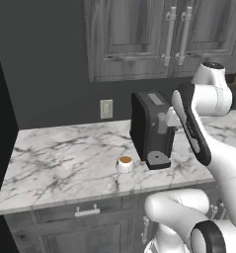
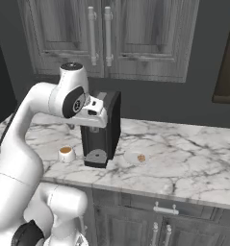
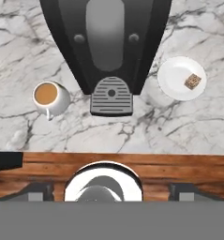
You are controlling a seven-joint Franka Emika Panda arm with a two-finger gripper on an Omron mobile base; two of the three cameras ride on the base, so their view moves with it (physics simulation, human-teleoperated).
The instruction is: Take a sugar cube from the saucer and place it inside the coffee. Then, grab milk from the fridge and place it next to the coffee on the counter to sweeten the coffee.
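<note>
Nothing of the task is being shown as done yet. The sugar cube (image 3: pixel 192 81) is still being carried by the saucer (image 3: pixel 174 84), which is lying on the counter (image 3: pixel 19 33) just to the right of the black coffee machine (image 3: pixel 106 37). The coffee (image 3: pixel 47 95) is standing just to the left of that machine, near the counter's front edge, with only brown liquid showing at its top. Saucer and cup are being kept well apart by the machine between them.

The gripper (image 3: pixel 104 191) is being held high above the counter, looking down, with its fingertips (image 3: pixel 36 192) spread wide apart and nothing between them.

What is judged to be left: the cube is to be picked up and dropped into the cup, and then the milk is to be fetched from the fridge (image 1: pixel 1 108), at the far left, and set beside the coffee.
</note>
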